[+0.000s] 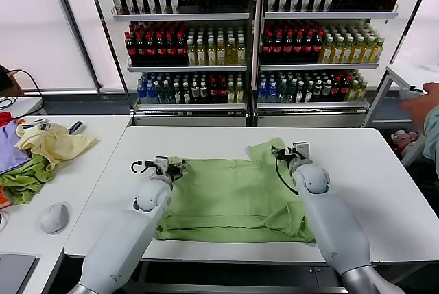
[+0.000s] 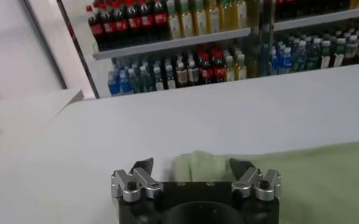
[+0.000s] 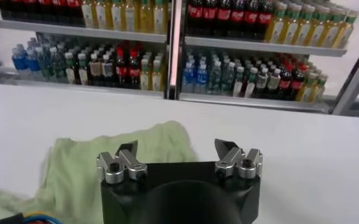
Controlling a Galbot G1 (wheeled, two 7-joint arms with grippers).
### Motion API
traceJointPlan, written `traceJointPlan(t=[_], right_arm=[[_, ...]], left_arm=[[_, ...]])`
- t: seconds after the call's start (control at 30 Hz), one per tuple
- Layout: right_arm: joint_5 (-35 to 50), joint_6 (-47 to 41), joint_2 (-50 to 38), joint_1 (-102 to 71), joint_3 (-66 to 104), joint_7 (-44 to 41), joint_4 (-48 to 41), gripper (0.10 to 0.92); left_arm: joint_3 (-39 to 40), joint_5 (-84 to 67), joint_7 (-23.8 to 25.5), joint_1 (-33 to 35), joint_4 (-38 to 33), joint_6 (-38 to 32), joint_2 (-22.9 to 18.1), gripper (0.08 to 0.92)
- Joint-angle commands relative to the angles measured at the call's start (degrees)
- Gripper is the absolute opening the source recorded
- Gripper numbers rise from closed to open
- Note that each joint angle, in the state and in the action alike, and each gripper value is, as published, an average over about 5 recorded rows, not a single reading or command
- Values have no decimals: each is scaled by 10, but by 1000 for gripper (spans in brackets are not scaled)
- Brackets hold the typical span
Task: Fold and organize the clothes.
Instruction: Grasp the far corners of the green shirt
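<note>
A light green shirt (image 1: 230,198) lies spread flat on the white table (image 1: 384,191), with a sleeve bunched up at its far right corner. My left gripper (image 1: 164,166) sits at the shirt's far left corner, jaws open, and a fold of the green cloth (image 2: 206,165) lies just ahead between the fingers. At the far right sleeve my right gripper (image 1: 295,149) is also open. In the right wrist view the green cloth (image 3: 100,167) lies ahead of one finger of that gripper (image 3: 177,148), while the other is over bare table. Neither gripper holds anything.
A second table on the left carries a pile of yellow, purple and green garments (image 1: 41,153) and a grey mouse (image 1: 53,217). Shelves of bottles (image 1: 254,33) stand behind the table. A person's arm (image 1: 422,105) shows at the right edge.
</note>
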Motion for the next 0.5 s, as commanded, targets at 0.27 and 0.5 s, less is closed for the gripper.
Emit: traceJointPlan(t=[0.27, 0.5], right_arm=[[6, -7, 18, 24, -6, -9, -73, 673], [26, -5, 10, 2, -5, -15, -37, 475]], left_arm=[[5, -55, 5, 6, 10, 12, 0, 577], [-3, -70, 13, 30, -27, -4, 11, 377]])
